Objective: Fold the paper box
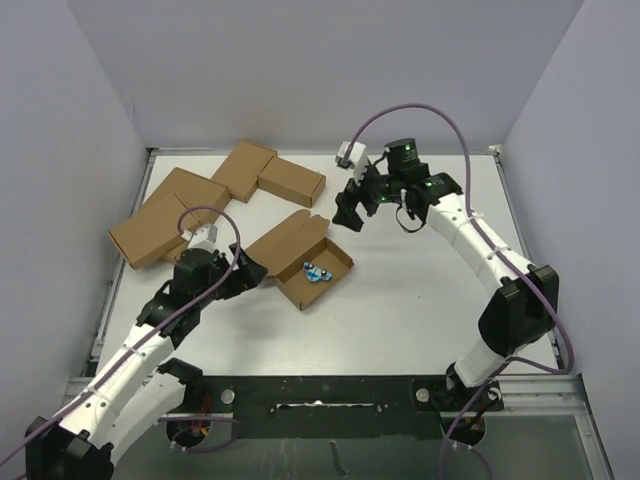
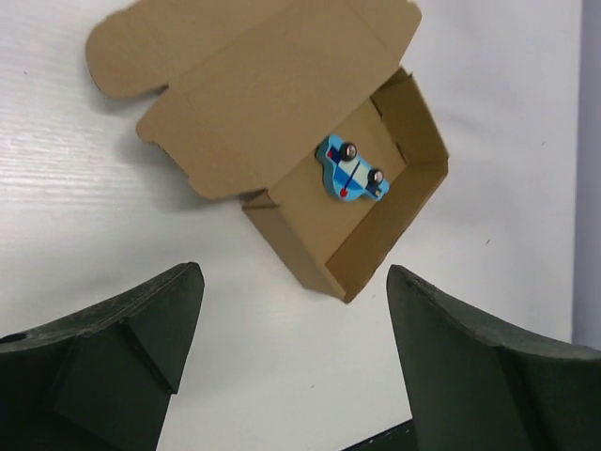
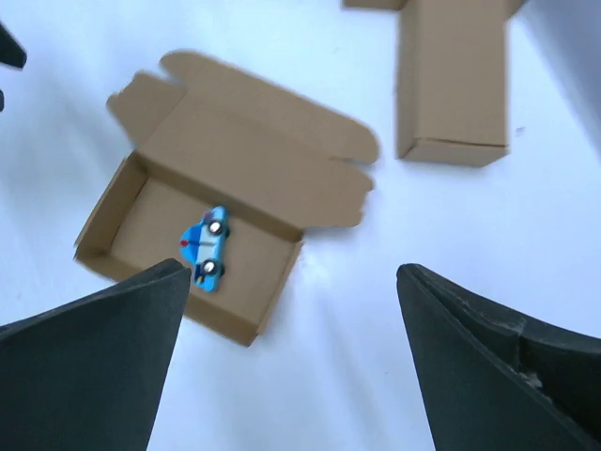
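So the paper box (image 1: pixel 290 245) sits roughly mid-table, a bit left of centre, still wide open. The tray part's long axis runs diagonally from near-left to far-right. The lid is laid flat on the table off the tray's far-left long side, with its tuck flap and rounded tabs sticking out beyond that. The tray's mouth faces straight up, and a little blue toy car (image 1: pixel 317 271) lies inside on its floor, roughly across the same diagonal.

The left gripper (image 1: pixel 255 275) is just off the near-left end of the box. In its wrist view the fingers (image 2: pixel 113 357) are spread wide with nothing between them, and they're not touching the cardboard. The right gripper (image 1: pixel 350 212) hangs over the table (image 1: pixel 420 290) on the far-right side of the box, clear of it. Its jaws are spread wide too, holding nothing.

A cluster of four closed cartons (image 1: pixel 160 225) lies at the far-left of the table, well apart from the open box.
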You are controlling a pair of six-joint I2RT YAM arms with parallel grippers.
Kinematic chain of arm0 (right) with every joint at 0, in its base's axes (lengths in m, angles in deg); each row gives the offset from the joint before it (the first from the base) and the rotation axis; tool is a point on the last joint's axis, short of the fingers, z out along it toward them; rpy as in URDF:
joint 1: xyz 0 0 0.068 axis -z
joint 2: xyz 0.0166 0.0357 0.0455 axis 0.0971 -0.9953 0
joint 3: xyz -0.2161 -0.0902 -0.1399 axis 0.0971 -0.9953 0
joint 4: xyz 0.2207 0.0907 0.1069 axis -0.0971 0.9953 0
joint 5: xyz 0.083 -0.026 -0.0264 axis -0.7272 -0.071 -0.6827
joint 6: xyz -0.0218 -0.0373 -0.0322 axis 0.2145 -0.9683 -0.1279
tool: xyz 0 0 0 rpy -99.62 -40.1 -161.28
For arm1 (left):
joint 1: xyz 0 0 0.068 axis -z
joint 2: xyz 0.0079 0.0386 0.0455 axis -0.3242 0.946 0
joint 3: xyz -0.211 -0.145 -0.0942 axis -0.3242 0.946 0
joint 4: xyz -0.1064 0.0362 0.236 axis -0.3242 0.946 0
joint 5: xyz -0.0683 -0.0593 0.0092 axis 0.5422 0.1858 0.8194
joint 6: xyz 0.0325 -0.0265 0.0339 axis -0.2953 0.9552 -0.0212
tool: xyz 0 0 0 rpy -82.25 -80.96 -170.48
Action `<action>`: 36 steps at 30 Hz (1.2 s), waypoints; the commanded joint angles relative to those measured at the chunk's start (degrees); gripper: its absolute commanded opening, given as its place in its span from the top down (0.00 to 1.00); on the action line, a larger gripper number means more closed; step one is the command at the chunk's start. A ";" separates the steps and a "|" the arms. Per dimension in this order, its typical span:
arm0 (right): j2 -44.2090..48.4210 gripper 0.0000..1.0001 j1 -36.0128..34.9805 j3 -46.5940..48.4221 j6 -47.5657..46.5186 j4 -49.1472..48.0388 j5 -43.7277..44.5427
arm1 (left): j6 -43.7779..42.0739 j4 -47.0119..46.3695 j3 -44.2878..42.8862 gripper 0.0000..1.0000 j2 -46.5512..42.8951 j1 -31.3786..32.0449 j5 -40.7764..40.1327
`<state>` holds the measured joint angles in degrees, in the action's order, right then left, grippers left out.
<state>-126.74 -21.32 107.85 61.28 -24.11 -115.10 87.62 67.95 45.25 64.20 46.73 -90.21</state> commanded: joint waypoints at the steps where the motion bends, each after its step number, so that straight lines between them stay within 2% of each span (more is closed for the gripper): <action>1: 0.55 0.02 4.54 1.90 7.86 -8.47 -0.36 | 2.22 -9.44 -1.36 0.22 3.12 -11.36 17.81; 3: -3.21 0.01 7.58 6.06 10.03 -3.88 -10.65 | 5.62 -14.11 0.97 0.26 5.00 -16.69 23.37; 4: -4.15 0.02 8.94 5.62 12.61 -4.79 -15.07 | 7.95 -16.42 2.31 0.30 5.95 -18.96 25.38; 6: -3.45 0.06 10.38 -1.33 18.15 -12.62 -19.98 | 12.14 -20.89 4.91 0.37 8.49 -22.63 28.75; 8: -2.27 0.06 10.54 -5.27 18.33 -16.37 -20.96 | 14.79 -23.60 5.97 0.38 11.51 -25.23 30.48; 11: -2.68 0.07 10.78 -6.25 17.95 -15.51 -22.65 | 16.43 -24.48 5.30 0.38 15.92 -27.06 29.28; 19: -3.13 0.07 11.80 -7.05 18.41 -15.94 -23.74 | 21.06 -28.71 4.61 0.37 27.65 -27.55 24.36; 24: -3.52 0.07 12.15 -7.05 18.50 -15.86 -24.30 | 23.69 -35.62 4.72 0.37 34.54 -27.64 26.18; 29: -3.70 0.07 12.44 -7.17 18.50 -15.87 -24.41 | 26.01 -40.63 4.59 0.43 38.52 -27.46 28.00; 36: -4.72 0.07 12.82 -7.10 18.33 -15.46 -24.33 | 27.46 -42.84 5.53 0.59 39.02 -26.14 28.65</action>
<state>-131.66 -9.02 100.57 79.60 -37.72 -137.64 113.87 30.67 51.57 102.85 19.74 -62.97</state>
